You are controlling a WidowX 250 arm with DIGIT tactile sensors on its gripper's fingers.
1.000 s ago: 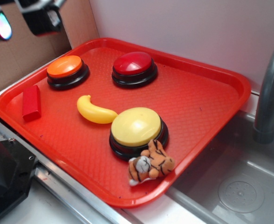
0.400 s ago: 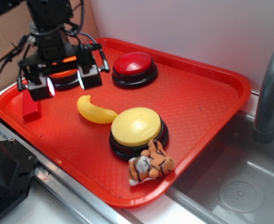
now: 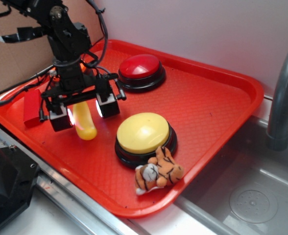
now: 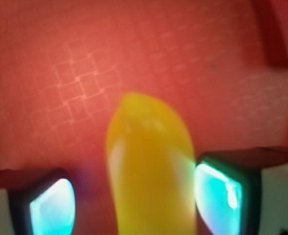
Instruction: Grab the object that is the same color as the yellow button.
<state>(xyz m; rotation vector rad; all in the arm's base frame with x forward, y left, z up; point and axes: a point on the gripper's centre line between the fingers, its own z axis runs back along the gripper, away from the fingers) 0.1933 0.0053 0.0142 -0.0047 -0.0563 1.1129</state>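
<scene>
Gripper (image 3: 84, 111) down over the toy banana (image 3: 84, 121) on the red tray (image 3: 217, 105), near the tray's left-front part, just left of the yellow button (image 3: 143, 132). Jaws wide, one pad each side of the fruit; placed that way, likely, to straddle it before closing. Not clamped: in wrist view a strip of tray shows btwn left pad (image 4: 51, 204) and banana (image 4: 151, 166), while right pad (image 4: 217, 193) sits right at its edge, touching or nearly, can't tell which. So off-centre a bit; squeeze would prob. nudge the smooth curved plastic sideways before it seats.

Banana end-on toward ext. cam, long axis running out from under the wrist, so pads meet its narrow width, not its length. Sensible for a short curved thing.

Ext. view only: whole layout, arm over tray, red button (image 3: 140, 68) behind, plush tiger (image 3: 158, 172) leaning on yellow button's front, red block (image 3: 31, 106) at far left partly behind the arm. Orange button barely visible, mostly hidden by arm.

Wrist view only: side gaps, banana tip pointing ahead, block corner (image 4: 276, 32) top right. Blurred, though; height above tray unclear in both.
</scene>
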